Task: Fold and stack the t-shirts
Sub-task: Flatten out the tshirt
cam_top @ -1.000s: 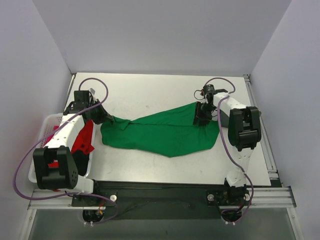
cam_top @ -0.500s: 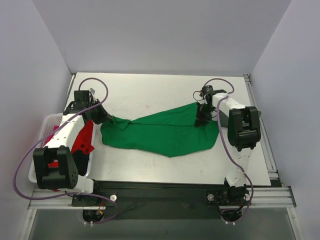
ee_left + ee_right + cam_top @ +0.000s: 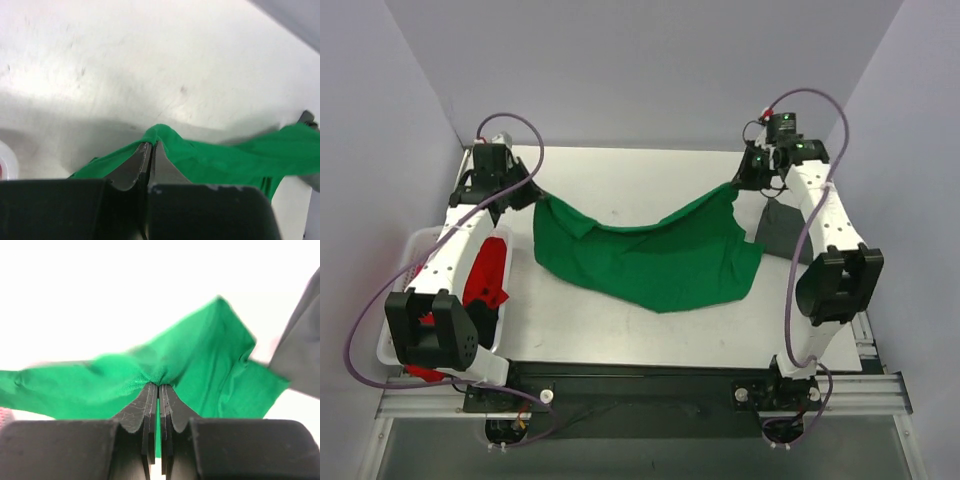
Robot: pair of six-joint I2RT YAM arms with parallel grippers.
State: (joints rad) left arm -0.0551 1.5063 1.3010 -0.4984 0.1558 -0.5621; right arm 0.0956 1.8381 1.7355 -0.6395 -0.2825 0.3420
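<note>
L gripper (image 3: pixel 528 192) is clamped on one top corner of the green shirt (image 3: pixel 650 255), at the far-left of the table (image 3: pixel 620 175). On the wrist cam its fingers (image 3: pixel 132 167) are pressed together w/ a ridge of cloth pinched at the tips. R gripper (image 3: pixel 745 182) is at far-right, fingers (image 3: pixel 137 407) also tight on the other corner. Shirt sags btwn the two; its lower part lies mid-table. Red shirt (image 3: pixel 485 275) is in the white basket (image 3: pixel 415 245) at the L edge. Dark grey cloth (image 3: pixel 778 222) lies just beside the shirt's R side.
</note>
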